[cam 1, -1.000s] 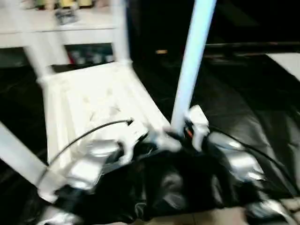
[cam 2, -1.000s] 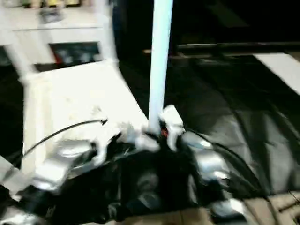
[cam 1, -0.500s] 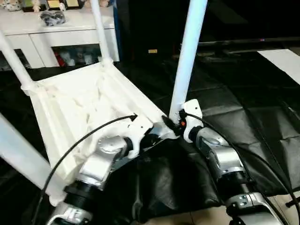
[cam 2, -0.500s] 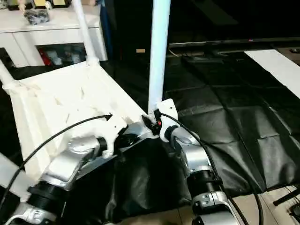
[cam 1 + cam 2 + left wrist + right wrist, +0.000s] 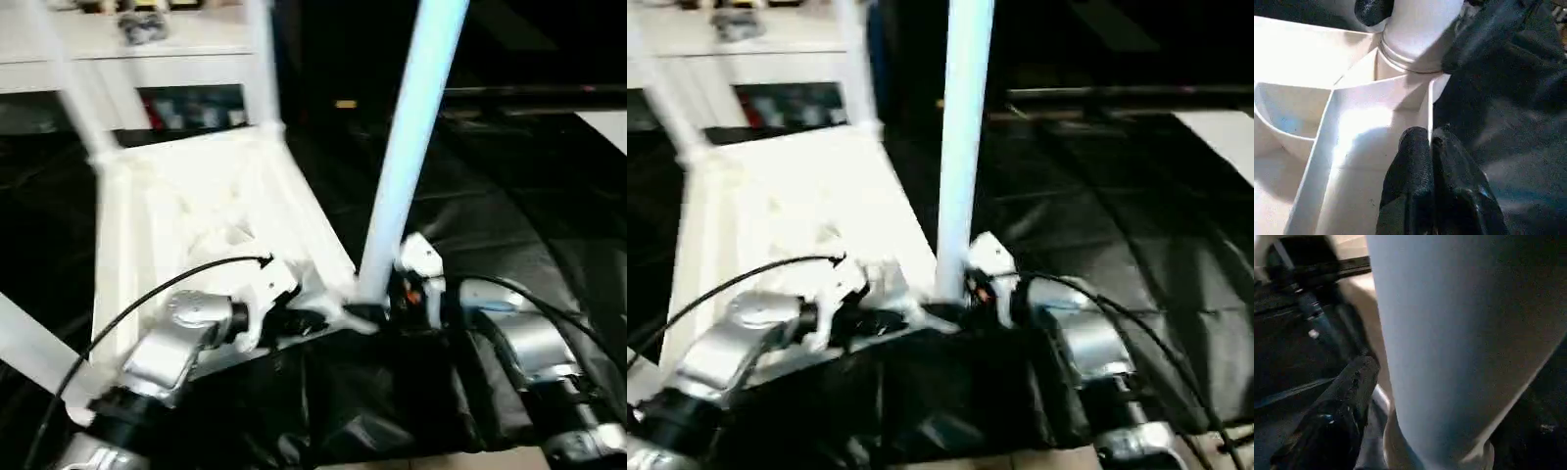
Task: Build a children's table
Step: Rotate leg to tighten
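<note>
Releasing its clasp on the upright leg (image 5: pixel 407 166), the right end effector (image 5: pixel 965 294) widens; left end effector (image 5: pixel 1431 142) stays closed beside the leg's socket on the upturned children's table (image 5: pixel 186 211).

No text, label, brand or number can be read anywhere.

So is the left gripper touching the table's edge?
Touching: the left wrist view shows the left gripper shut on the rim of the table top.
</note>
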Tool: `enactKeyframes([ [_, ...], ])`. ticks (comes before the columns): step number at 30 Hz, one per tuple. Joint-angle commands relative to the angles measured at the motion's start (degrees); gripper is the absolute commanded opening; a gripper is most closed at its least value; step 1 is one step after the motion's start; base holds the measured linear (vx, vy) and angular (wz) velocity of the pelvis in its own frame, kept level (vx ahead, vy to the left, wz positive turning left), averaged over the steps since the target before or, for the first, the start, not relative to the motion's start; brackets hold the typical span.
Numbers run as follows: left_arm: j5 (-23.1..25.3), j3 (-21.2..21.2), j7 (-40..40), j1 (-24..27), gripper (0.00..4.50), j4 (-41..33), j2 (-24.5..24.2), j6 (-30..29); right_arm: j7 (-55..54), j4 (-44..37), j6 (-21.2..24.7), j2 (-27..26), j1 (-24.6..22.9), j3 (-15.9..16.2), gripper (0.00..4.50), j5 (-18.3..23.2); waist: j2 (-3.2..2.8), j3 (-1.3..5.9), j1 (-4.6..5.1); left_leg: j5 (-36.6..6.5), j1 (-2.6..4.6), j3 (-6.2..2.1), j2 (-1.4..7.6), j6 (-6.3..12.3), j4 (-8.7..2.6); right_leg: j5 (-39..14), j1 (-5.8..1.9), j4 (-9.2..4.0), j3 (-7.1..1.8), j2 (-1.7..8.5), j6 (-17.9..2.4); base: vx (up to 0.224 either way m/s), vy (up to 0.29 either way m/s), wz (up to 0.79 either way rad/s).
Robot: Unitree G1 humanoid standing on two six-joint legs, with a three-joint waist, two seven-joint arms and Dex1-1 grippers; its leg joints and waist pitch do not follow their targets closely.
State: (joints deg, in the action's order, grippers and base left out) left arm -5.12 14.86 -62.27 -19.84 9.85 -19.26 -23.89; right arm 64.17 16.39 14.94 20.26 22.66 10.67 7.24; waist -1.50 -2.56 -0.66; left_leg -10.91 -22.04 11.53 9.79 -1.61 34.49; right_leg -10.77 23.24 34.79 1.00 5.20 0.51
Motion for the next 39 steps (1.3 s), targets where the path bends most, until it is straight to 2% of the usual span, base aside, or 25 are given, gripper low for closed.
enactKeyframes([
  [1,-2.9,0.9,-1.3,-1.6,0.00,-3.1,1.1,1.8,5.7,-1.2,1.7,-0.2,-1.3,6.3,3.11,1.3,0.49,2.96,0.03,-16.6,1.55,-1.33,3.19,2.44,-4.65,-14.2,-1.74,-4.60,-1.51,2.23,-14.2,0.000,0.000,0.00],
  [4,-3.2,0.5,-2.9,-1.6,0.00,-3.1,-0.3,1.9,8.6,-2.5,2.5,1.5,-1.6,7.1,3.01,2.0,0.43,2.90,-0.20,-17.4,1.68,-1.36,3.25,1.80,-4.76,-15.9,-1.59,-4.74,-1.64,2.26,-13.4,0.000,0.000,0.00],
  [6,-3.4,0.4,-3.4,-1.7,0.00,-3.0,-0.9,1.9,9.7,-3.1,2.9,2.1,-1.8,7.5,2.73,2.2,0.67,2.98,-0.43,-16.4,1.45,-1.39,3.21,1.78,-4.78,-15.5,-1.77,-4.61,-1.64,2.28,-13.1,0.000,0.000,0.00],
  [8,-3.5,0.3,-3.8,-1.7,0.00,-3.0,-1.2,1.9,10.0,-3.5,3.2,2.2,-2.0,7.6,2.67,2.1,0.68,3.04,-0.68,-15.5,1.42,-1.37,3.20,1.89,-4.74,-14.8,-1.79,-4.53,-1.65,2.32,-13.0,0.000,0.000,0.00],
  [12,-3.6,0.3,-3.9,-1.6,0.00,-3.2,-1.3,1.7,10.1,-3.7,3.4,2.0,-2.3,7.9,2.27,2.1,0.71,3.16,-0.92,-13.7,1.29,-1.36,3.17,2.20,-4.63,-12.8,-1.96,-4.28,-1.61,2.37,-13.4,0.000,0.000,0.00],
  [15,-3.5,0.3,-2.5,-1.4,0.00,-3.5,-0.2,1.6,8.4,-3.2,3.0,1.1,-2.5,7.5,2.17,2.2,0.77,3.16,-0.96,-13.2,1.24,-1.34,3.16,2.49,-4.56,-12.5,-1.99,-4.26,-1.59,2.40,-13.5,0.000,0.000,0.00],
  [19,-2.5,0.0,2.9,-2.1,0.00,-2.9,3.1,1.3,1.6,-1.2,2.4,-2.6,-2.1,5.3,2.07,1.5,0.82,2.91,-0.85,-15.5,1.30,-1.38,3.12,1.68,-4.74,-16.5,-1.78,-4.67,-1.59,2.38,-12.7,0.000,0.000,0.00],
  [21,-1.6,0.0,6.0,-2.4,0.00,-2.5,5.1,1.1,-3.2,0.1,2.6,-4.9,-1.9,4.5,2.04,0.4,0.97,2.75,-0.55,-16.9,1.21,-1.48,3.07,0.63,-4.81,-19.7,-1.66,-4.96,-1.62,2.48,-11.7,0.000,0.000,0.00],
  [22,-1.2,0.0,7.3,-2.5,0.00,-2.3,6.0,0.9,-5.2,0.7,2.8,-5.9,-1.8,4.3,2.03,0.0,1.07,2.68,-0.29,-17.8,1.14,-1.68,2.97,-0.23,-4.91,-22.7,-1.56,-5.19,-1.55,2.48,-10.3,0.000,0.000,0.00],
  [24,-0.1,0.5,10.6,-2.9,0.00,-1.6,8.4,0.6,-11.2,2.7,2.7,-8.9,-1.4,3.6,2.01,-1.6,1.06,2.66,0.43,-19.0,0.96,-1.88,2.90,-0.88,-5.08,-24.3,-1.52,-5.29,-1.44,2.43,-9.4,0.000,0.000,0.00],
  [27,1.1,0.6,15.0,-3.5,0.00,-0.6,11.5,-0.2,-18.9,5.0,3.1,-13.0,-0.8,2.7,1.97,-3.3,1.00,2.68,1.38,-20.8,0.97,-2.09,2.71,-1.30,-5.05,-26.5,-1.38,-5.60,-1.33,2.42,-8.5,0.000,0.000,0.00],
  [29,1.1,0.6,15.0,-3.5,0.00,-0.6,11.5,-0.2,-18.9,5.0,3.1,-13.0,-0.8,2.7,1.97,-3.3,1.15,2.73,1.90,-22.0,1.04,-2.17,2.61,-1.07,-4.96,-28.4,-1.21,-5.97,-1.29,2.42,-7.6,0.000,0.000,0.00],
  [34,1.1,0.6,15.0,-3.5,0.00,-0.6,11.5,-0.2,-18.9,5.0,3.1,-13.0,-0.8,2.7,1.97,-3.3,1.01,2.68,1.87,-22.2,1.06,-2.08,2.75,-0.30,-5.01,-26.6,-0.97,-5.98,-1.39,2.28,-8.1,0.000,0.000,0.00],
  [36,2.2,0.7,18.9,-4.3,0.00,0.7,13.6,-0.1,-25.3,7.7,3.4,-15.8,0.3,1.9,1.97,-4.8,0.97,2.56,2.10,-22.5,0.92,-2.05,2.71,-0.63,-5.12,-26.6,-0.83,-5.97,-1.38,2.23,-8.3,0.000,0.000,0.00],
  [37,2.9,1.2,18.9,-4.8,0.00,1.3,13.9,1.2,-27.1,9.2,2.8,-18.5,1.7,0.5,2.31,-3.9,0.97,2.57,2.25,-22.8,0.89,-2.12,2.66,-0.90,-5.12,-27.1,-0.85,-5.93,-1.29,2.24,-8.3,0.000,0.000,0.00],
  [38,3.1,1.4,18.7,-4.9,0.00,1.4,13.9,1.7,-27.5,9.6,2.7,-19.4,2.2,0.0,2.52,-3.5,0.63,2.55,2.72,-23.7,0.66,-2.36,2.46,-1.48,-5.20,-28.9,-1.03,-6.07,-1.12,2.37,-7.7,0.000,0.000,0.00],
  [39,3.3,1.5,17.9,-5.1,0.00,1.4,13.5,2.7,-27.1,10.0,2.7,-21.0,3.0,-1.4,2.52,-1.7,0.60,2.76,2.81,-24.2,0.79,-2.55,2.52,-1.53,-5.25,-29.2,-1.05,-6.12,-1.07,2.46,-7.3,0.000,0.000,0.00],
])
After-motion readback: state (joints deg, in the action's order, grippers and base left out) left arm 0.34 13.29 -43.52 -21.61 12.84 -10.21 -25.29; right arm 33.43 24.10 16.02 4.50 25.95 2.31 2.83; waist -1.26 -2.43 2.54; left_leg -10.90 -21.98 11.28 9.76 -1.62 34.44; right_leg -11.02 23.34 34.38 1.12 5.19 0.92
